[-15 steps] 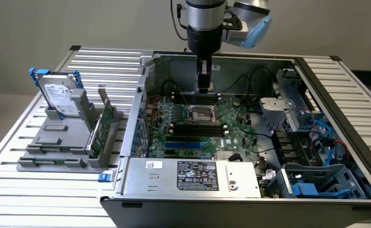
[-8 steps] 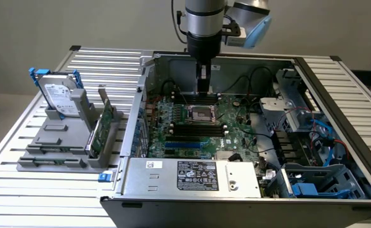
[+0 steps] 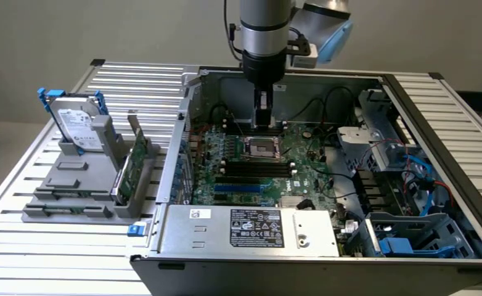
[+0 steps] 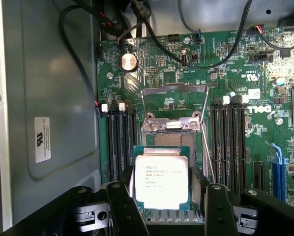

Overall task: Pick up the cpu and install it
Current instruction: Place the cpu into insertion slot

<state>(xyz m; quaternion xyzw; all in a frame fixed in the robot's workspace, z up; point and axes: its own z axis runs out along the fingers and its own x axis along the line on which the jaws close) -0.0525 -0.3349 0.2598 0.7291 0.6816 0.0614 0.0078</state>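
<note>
Gripper (image 4: pixel 164 189): jaws pinching the cpu (image 4: pixel 161 177) by two opposite edges. Hard drive (image 3: pixel 81 126): racked at exterior view's left, outside the case (image 3: pixel 307 274). Held cpu: level, just above open socket (image 4: pixel 174 132), load plate (image 4: pixel 175 93) raised. Hazard: slight offset or rotation on seating could bend socket pins; a tilted release could leave it skewed on the frame.

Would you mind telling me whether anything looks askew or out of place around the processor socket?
Nothing stands out. The cpu sits square in the gripper, its edges parallel to the open socket, whose retention frame is folded back.
</note>
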